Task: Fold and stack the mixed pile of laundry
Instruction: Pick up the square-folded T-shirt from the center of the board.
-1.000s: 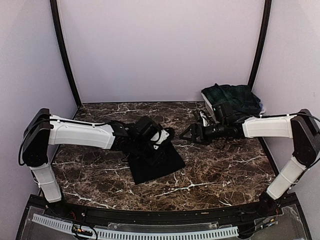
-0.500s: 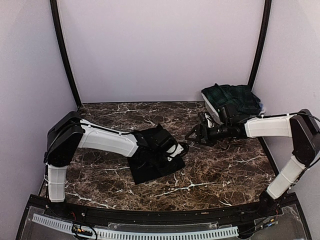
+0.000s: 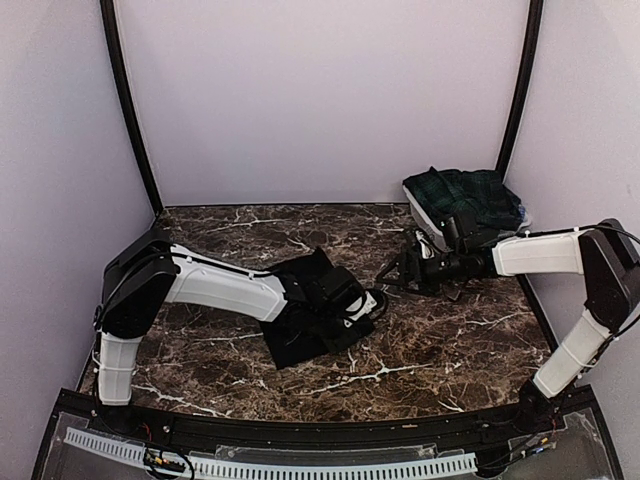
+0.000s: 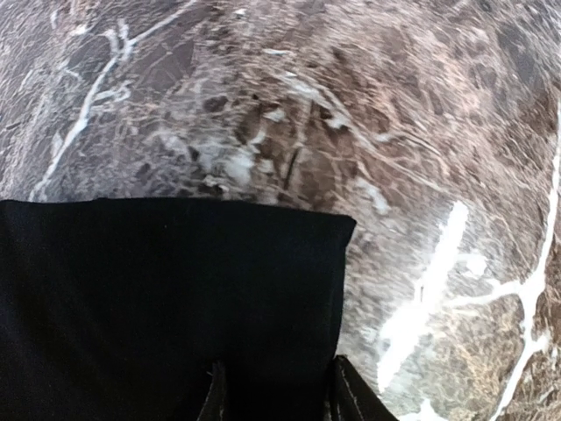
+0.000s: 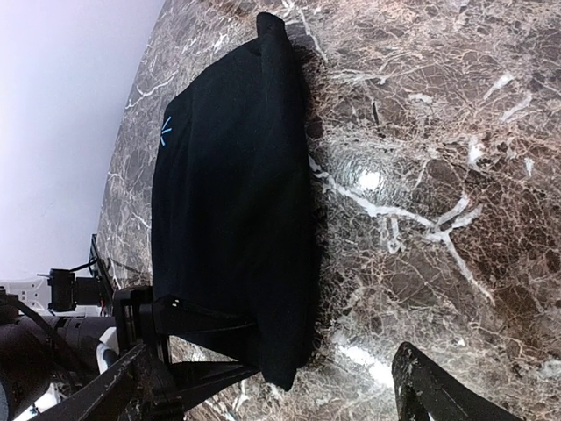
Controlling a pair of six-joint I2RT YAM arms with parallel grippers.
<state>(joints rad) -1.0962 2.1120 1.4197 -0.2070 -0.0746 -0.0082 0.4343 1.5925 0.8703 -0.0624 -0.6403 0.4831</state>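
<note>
A plain black cloth piece (image 3: 298,340), folded into a rough rectangle, lies on the dark brown marble-patterned table (image 3: 450,340) a little left of the middle. Its right-hand corner sits under the left end effector (image 3: 368,300). The left arm reaches low across the cloth from the near left.

In the left wrist view the black cloth (image 4: 158,298) fills the lower left, with one squared corner showing against the marble. The two dark fingers (image 4: 346,396) stand a little apart at the bottom edge and the fabric fills the gap between them. I cannot tell whether they actually pinch it or only press down on it.

The right end effector (image 3: 392,273) hangs just right of the cloth, close to the left one but apart from it. Its fingers are spread wide over bare marble. Both of those fingers (image 5: 425,390) show in the right wrist view, where the cloth (image 5: 232,193) appears as a thick folded pad with a small light-blue mark (stitching, perhaps).

At the far right corner, a dark green-and-navy tartan pleated skirt (image 3: 465,192) is heaped in a white slatted plastic basket (image 3: 415,212), well apart from the black cloth.
</note>
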